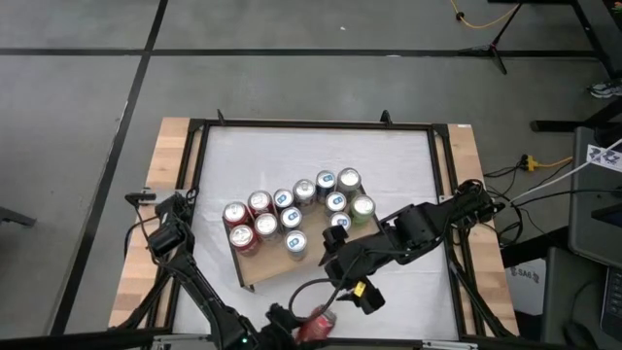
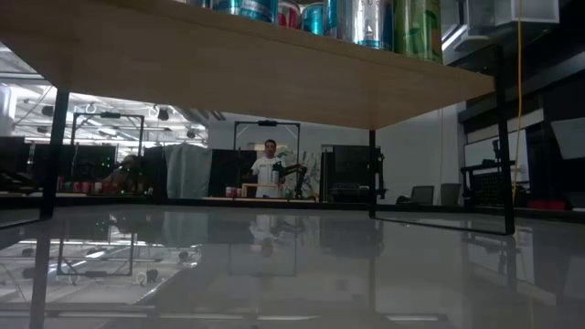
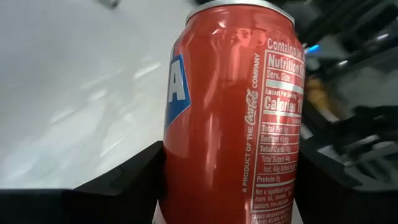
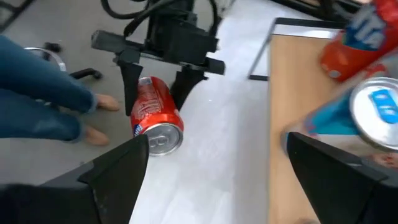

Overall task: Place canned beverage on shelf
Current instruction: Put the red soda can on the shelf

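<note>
The white surface (image 1: 408,175) had a black rim and sat on a wider wooden top (image 1: 171,156) that showed along both sides. Grey floor (image 1: 292,87) marked with dark lines lay beyond it. A yellow cable (image 1: 476,21) ran by a black stand leg (image 1: 498,47) at the far edge, and more cables (image 1: 530,165) trailed beside grey equipment (image 1: 595,224) on the right. Far across the room a person (image 2: 268,164) in a light top stood among benches and dark frames. Beside the surface, someone's legs in blue jeans (image 4: 37,87) showed, feet (image 4: 93,134) on the floor.
</note>
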`<action>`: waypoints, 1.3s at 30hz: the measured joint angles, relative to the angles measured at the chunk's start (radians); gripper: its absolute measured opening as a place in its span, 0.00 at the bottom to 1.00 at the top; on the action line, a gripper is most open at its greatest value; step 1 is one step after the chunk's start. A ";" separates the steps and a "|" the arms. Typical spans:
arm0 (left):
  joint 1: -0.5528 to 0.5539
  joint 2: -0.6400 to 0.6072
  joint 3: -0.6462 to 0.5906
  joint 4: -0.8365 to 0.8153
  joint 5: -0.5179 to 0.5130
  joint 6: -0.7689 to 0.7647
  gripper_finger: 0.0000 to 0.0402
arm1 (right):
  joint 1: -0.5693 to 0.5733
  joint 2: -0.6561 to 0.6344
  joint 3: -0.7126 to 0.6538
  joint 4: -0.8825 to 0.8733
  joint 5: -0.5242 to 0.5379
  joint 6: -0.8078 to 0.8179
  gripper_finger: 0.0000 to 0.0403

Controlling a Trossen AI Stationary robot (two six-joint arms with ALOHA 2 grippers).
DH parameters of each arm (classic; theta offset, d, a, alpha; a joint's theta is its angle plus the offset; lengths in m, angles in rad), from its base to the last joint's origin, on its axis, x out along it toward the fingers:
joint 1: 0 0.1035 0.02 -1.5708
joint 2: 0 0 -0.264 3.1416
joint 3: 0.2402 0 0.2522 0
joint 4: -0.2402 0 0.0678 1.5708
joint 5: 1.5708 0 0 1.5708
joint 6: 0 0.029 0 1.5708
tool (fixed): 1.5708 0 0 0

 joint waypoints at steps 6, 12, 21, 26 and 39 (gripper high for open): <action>0.029 0.000 0.000 0.277 -0.041 0.294 0.68 | 0.000 0.000 0.000 0.000 -0.120 -0.001 0.92; 0.065 0.000 0.000 0.492 0.048 0.543 0.68 | 0.007 0.000 0.000 -0.017 -0.253 -0.001 0.92; 0.095 0.000 0.000 0.623 0.274 0.677 0.68 | 0.103 0.000 0.000 -0.018 -0.248 -0.059 0.92; 0.109 0.000 0.000 0.662 0.309 0.696 0.68 | 0.165 -0.001 0.000 -0.030 -0.233 -0.083 0.92; 0.170 0.000 0.000 0.778 0.463 0.668 0.68 | 0.306 -0.002 0.000 -0.091 -0.076 -0.285 0.92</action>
